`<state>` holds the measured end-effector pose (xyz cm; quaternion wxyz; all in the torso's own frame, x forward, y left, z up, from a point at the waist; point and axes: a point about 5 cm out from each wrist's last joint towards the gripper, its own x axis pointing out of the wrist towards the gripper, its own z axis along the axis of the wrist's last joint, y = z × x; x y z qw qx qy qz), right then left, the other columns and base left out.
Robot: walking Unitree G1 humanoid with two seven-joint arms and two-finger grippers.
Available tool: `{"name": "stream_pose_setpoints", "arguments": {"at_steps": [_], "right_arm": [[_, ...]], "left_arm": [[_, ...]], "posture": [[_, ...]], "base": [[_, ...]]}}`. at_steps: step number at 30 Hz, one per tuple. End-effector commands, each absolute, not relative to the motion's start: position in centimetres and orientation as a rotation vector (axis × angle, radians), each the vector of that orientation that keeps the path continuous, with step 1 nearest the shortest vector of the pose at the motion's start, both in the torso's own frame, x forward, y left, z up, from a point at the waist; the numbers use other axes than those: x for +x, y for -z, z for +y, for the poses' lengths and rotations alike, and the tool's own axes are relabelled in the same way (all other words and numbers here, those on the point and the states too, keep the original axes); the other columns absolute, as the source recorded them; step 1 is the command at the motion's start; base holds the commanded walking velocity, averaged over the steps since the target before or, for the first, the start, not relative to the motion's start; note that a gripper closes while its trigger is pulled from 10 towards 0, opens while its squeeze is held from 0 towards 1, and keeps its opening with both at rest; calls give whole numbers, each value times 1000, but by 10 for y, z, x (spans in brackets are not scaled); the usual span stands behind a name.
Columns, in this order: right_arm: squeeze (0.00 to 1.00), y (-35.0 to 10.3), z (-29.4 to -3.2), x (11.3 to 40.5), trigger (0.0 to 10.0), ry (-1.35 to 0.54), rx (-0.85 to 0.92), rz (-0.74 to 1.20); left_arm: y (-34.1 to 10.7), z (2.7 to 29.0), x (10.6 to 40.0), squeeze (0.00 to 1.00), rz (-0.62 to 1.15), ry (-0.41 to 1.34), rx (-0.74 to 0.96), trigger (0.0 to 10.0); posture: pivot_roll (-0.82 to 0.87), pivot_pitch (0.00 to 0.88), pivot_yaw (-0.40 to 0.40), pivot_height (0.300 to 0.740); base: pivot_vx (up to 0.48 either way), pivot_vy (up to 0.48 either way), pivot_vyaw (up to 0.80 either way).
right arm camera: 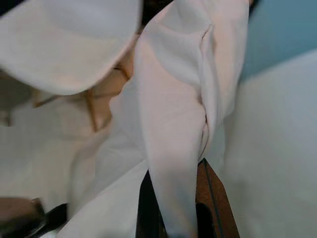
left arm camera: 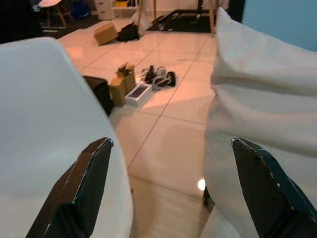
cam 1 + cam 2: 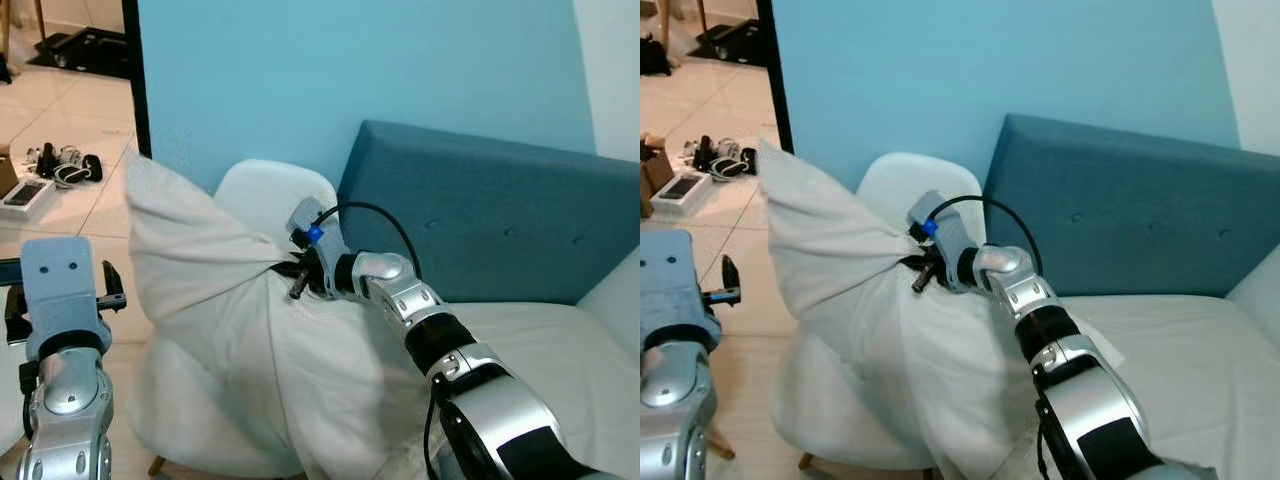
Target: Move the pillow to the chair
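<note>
Blue wall behind, tiled floor [image 3: 85, 215] with clutter far left, left gripper [image 2: 168, 193] spread wide and empty beside the white pillow [image 3: 240, 330], white chair [image 3: 275, 195] under and behind the pillow, right gripper [image 3: 298, 272] clenched on its bunched fabric, teal headboard [image 3: 490, 215] to its right.

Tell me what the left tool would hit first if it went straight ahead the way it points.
Probably nothing close: between the open left tool's fingers lies bare tiled floor. The pillow and chair flank that line, though depth is unclear.
</note>
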<state>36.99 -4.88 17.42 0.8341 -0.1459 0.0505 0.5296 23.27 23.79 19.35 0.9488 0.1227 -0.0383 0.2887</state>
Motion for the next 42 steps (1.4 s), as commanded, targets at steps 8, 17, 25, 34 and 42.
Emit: {"name": "stream_pose_setpoints", "arguments": {"at_steps": [8, 17, 25, 34, 42], "right_arm": [[0, -191, -66, 376, 10000, -1167, -462, 82], [0, -179, -83, 391, 10000, -911, -552, 171], [0, -182, -70, 392, 10000, -861, -498, 102], [0, -200, -53, 397, 10000, -774, -593, -43], [1000, -226, -44, 401, 10000, -717, -519, -155]], "left_arm": [[-199, 240, 232, 0, -86, -607, 272, 10000], [-198, 236, 231, 0, -76, -601, 263, 10000], [-199, 237, 228, 0, -71, -612, 270, 10000], [-199, 234, 221, 0, -58, -608, 280, 10000], [-201, 236, 219, 0, -56, -612, 298, 10000]], "posture": [[90, 31, -182, 641], [85, 40, -182, 606], [88, 65, -186, 576], [106, 98, -186, 561], [111, 104, -175, 561]], "base": [[0, 0, 0], [0, 0, 0], [0, 0, 0], [0, 0, 0], [0, 0, 0]]}}
